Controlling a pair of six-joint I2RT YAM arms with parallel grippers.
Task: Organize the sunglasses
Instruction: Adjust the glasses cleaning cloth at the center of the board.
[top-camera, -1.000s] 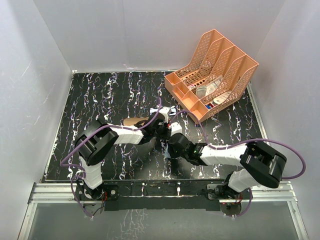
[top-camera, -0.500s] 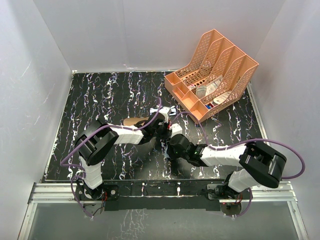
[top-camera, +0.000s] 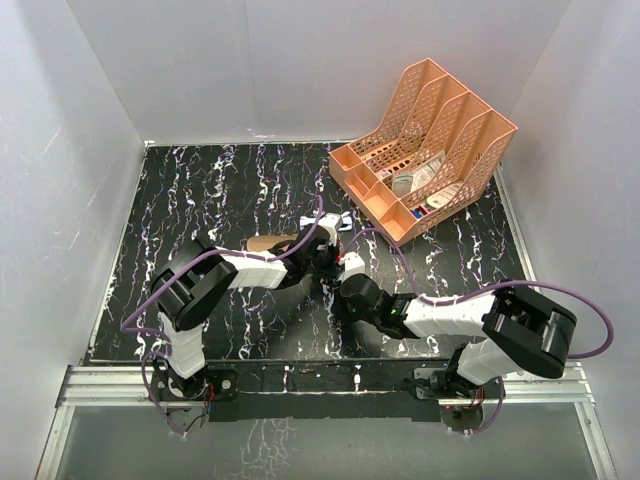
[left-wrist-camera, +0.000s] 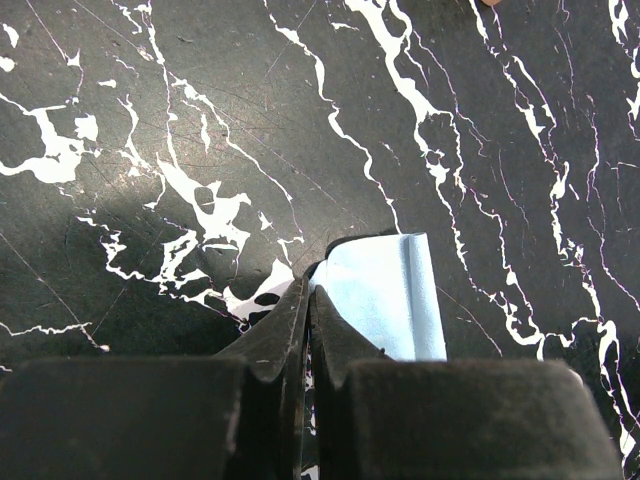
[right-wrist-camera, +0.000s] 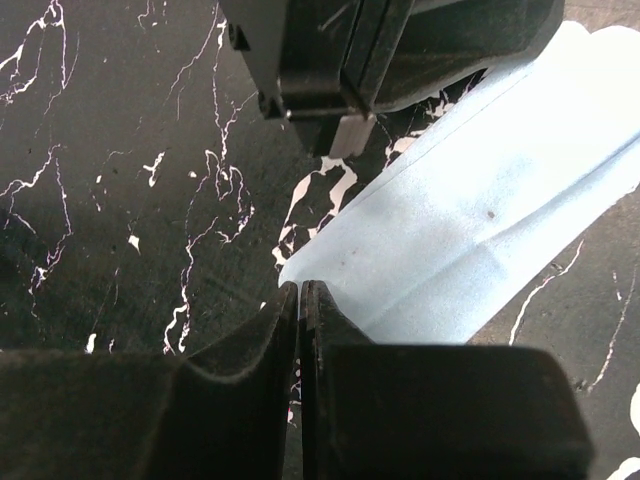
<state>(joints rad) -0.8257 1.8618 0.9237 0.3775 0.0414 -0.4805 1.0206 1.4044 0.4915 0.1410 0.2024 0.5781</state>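
Note:
A light blue cloth (right-wrist-camera: 470, 220) lies on the black marbled table between my two grippers; it also shows in the left wrist view (left-wrist-camera: 385, 295). My left gripper (left-wrist-camera: 306, 292) is shut, pinching one corner of the cloth. My right gripper (right-wrist-camera: 300, 290) is shut on the opposite corner. In the top view the left gripper (top-camera: 325, 262) and the right gripper (top-camera: 345, 287) almost meet at the table's middle and hide the cloth. The sunglasses (top-camera: 342, 220), white and bluish, lie just beyond the left wrist, partly hidden. The brown case (top-camera: 268, 242) lies left of them.
An orange file organizer (top-camera: 425, 150) with papers and small items stands at the back right. White walls enclose the table on three sides. The left gripper's body (right-wrist-camera: 390, 50) fills the top of the right wrist view.
My right gripper has drawn slightly back toward the near edge and its forearm has swung lower. The left arm has stayed in place.

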